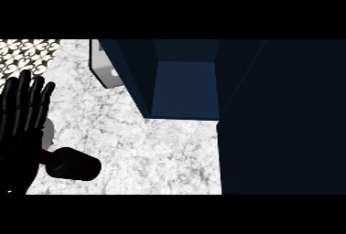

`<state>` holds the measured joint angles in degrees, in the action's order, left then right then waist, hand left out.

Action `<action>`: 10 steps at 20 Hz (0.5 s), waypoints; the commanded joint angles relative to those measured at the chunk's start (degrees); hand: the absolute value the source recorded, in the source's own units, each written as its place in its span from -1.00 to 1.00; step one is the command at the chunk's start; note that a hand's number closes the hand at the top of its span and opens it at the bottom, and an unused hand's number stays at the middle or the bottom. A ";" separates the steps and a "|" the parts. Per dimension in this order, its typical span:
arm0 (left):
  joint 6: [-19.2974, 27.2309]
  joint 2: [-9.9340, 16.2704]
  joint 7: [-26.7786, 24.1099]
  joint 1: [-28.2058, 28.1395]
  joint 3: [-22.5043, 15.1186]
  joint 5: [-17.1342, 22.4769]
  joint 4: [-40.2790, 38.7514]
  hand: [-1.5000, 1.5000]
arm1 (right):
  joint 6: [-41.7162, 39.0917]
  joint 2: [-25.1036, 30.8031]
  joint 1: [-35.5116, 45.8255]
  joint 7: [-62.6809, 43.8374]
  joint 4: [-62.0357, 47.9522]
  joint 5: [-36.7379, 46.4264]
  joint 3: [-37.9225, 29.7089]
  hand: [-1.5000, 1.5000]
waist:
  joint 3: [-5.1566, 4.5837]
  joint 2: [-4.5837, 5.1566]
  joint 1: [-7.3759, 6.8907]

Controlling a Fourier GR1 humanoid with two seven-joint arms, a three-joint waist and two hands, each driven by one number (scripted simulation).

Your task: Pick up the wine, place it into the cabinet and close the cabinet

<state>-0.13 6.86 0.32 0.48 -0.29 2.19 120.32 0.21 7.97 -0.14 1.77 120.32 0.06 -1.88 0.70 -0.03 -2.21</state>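
Dark blue cabinet (270,114) fills the right side and top middle, door open, blue interior visible. White marbled table (155,151) spans the middle, with a patterned floor strip (27,50) at top left. A grey-white object (107,68) sits just beside the cabinet's left edge, can't identify. Left hand (24,119) at the left edge, fingers (27,91) straight, spread, pointing up, holding nothing. Wine (71,163) lies on its side on the table, lower left, dark, just beside the left hand. Right hand out of view.
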 commanded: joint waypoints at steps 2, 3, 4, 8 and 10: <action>-11.66 5.60 -2.52 -6.82 1.86 10.25 3.61 -1.00 | -2.99 -0.59 -3.65 2.12 0.37 -2.92 1.04 -1.00 | -0.75 -0.18 1.62; -15.50 6.25 -4.13 -7.78 -1.43 11.28 2.92 -1.00 | -3.17 -0.94 -3.90 2.40 -0.08 -3.12 1.58 -1.00 | -0.77 -0.21 1.62; -19.53 7.97 -4.04 -8.48 -2.36 14.68 4.01 -1.00 | -3.54 -0.34 -3.28 0.66 -0.19 -4.25 0.95 -1.00 | -0.82 -0.28 1.37; -27.78 8.34 1.41 -17.45 -12.85 25.23 4.46 -1.00 | -9.57 0.70 -6.92 -3.72 1.87 -8.19 7.38 -1.00 | -0.94 -0.58 0.83; -29.92 11.14 2.24 -20.92 -11.59 29.45 7.30 -1.00 | -12.21 2.65 -9.36 -6.70 5.64 -12.66 6.72 -1.00 | -0.79 -0.65 1.51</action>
<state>-23.70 15.07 0.19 -13.77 -8.72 23.25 124.79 -7.60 8.71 -6.32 -1.18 122.83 -7.88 2.91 -0.08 -0.45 -0.83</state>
